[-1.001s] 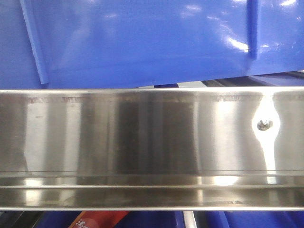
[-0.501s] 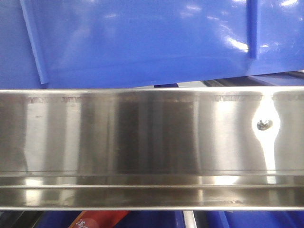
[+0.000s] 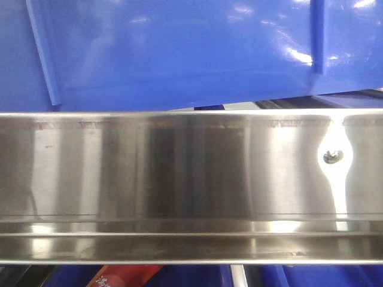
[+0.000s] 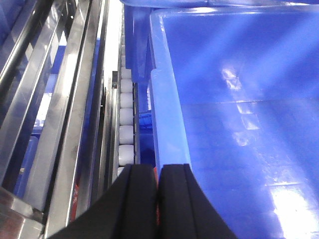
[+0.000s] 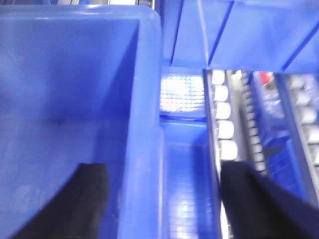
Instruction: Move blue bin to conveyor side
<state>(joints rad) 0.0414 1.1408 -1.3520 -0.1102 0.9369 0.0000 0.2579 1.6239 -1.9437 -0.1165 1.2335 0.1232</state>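
The blue bin (image 3: 179,54) shows just above the shiny steel rail (image 3: 179,173) w/ its little screw (image 3: 331,156). The left hand (image 4: 158,172) is squeezed closed, fingers touching, nothing seen in it, right by the bin's rim and near a row of white rollers (image 4: 125,124). The right hand (image 5: 162,172) is wide open (one finger inside the bin, one outside), w/ the bin wall btw. them, not touched.

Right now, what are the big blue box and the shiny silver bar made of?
The blue bin looks like glossy moulded plastic: smooth walls with soft light glints. The rail is probably brushed steel: mirror-like, with fine vertical streaks.
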